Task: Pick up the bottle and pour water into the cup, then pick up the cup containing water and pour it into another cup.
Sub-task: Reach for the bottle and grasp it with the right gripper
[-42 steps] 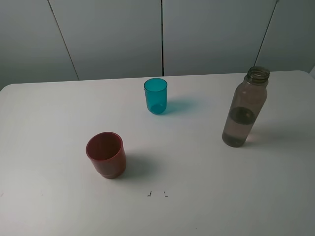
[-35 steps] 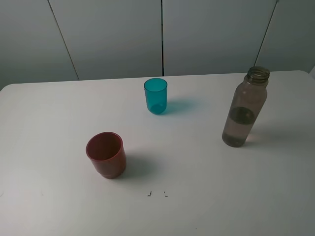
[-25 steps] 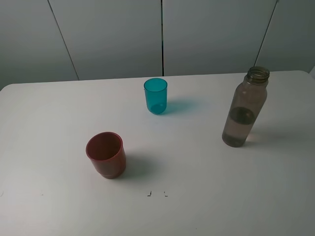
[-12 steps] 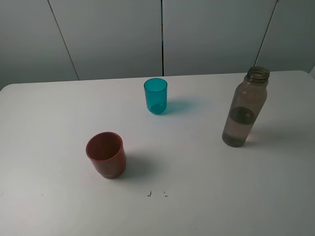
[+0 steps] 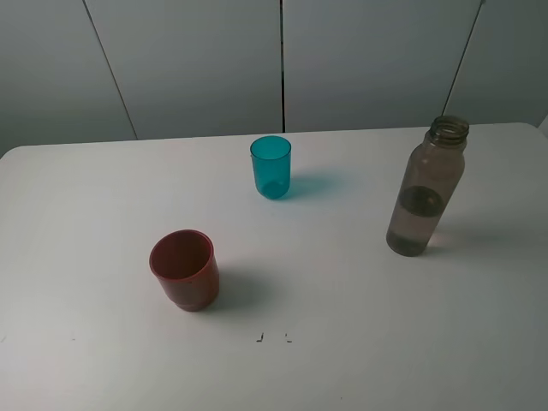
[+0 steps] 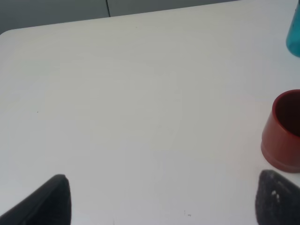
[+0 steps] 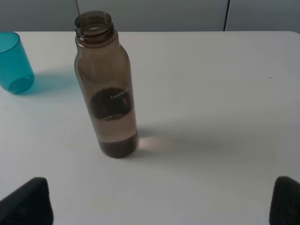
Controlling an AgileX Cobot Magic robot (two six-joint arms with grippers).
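Smoky grey-brown plastic marks the bottle (image 5: 425,188), which stands upright and uncapped on the right part of the white counter (image 5: 86,197) in the high view. The cup (image 5: 271,167), teal and translucent, stands far back near the middle. Another cup (image 5: 184,270), red-brown and wider, stands nearer on the left. All three are well apart, and no arm shows here. Judging by this, nothing of the task is done: the bottle is not yet picked up and both pourings are left.

In the left wrist view the left hand (image 6: 164,204) is spread, with bare counter between its two dark fingertips (image 6: 51,201), and it pinches nothing. The red-brown cup is near one fingertip and is cut by the frame; only a small strip of the teal cup appears.

In the right wrist view the right hand (image 7: 157,201) is also spread wide and empty. The bottle stands ahead of it, apart from both fingertips, and the teal cup is farther off, partly cut. How much water the bottle holds is hard to read through the dark plastic, and whether the cups are dry cannot be told.
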